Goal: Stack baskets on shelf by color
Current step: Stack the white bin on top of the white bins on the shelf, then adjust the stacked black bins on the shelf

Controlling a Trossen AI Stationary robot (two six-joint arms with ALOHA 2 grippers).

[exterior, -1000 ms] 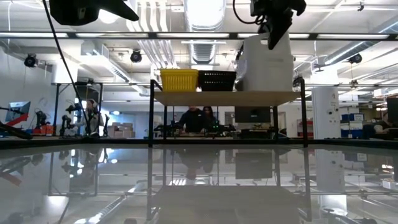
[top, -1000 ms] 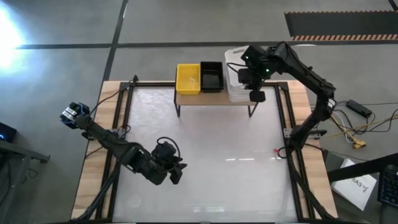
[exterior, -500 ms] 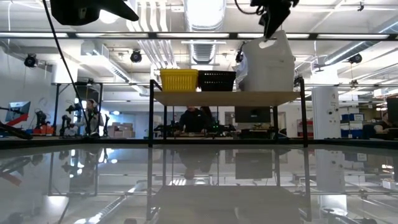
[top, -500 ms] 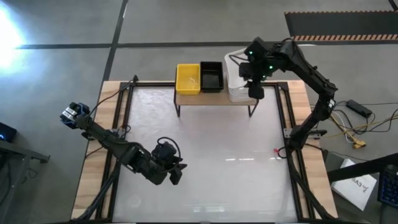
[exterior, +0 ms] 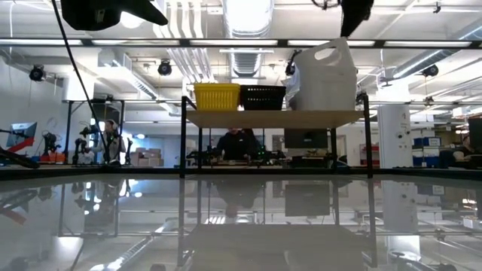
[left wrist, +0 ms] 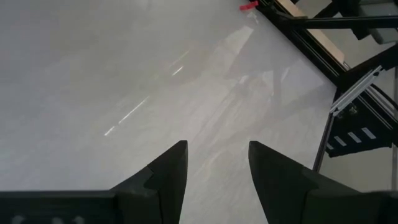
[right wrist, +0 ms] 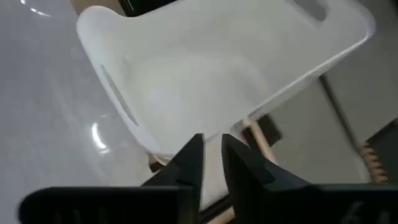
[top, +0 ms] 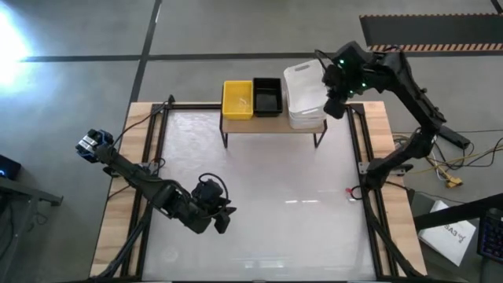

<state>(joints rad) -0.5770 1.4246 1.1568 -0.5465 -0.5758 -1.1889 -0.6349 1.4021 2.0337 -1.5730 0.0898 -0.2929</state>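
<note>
My right gripper (top: pixel 336 108) hangs just off the shelf's right end, fingers (right wrist: pixel 189 163) drawn narrow with nothing between them. Beside it I see the white baskets (top: pixel 305 96) stacked on the shelf (exterior: pixel 273 118), top one tilted, next to the black basket (top: pixel 267 97) and yellow basket (top: pixel 237 100). My left gripper (left wrist: pixel 213 167) waits part-open over the table (top: pixel 259 189).

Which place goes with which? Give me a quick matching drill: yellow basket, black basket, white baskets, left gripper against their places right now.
Things:
1. yellow basket
2. black basket
3. white baskets
4. left gripper

Places:
A. shelf, middle
B. well above the table, near side
C. shelf, left end
D. shelf, right end, stacked, top one tilted

Pairs: 1-C, 2-A, 3-D, 4-B
</note>
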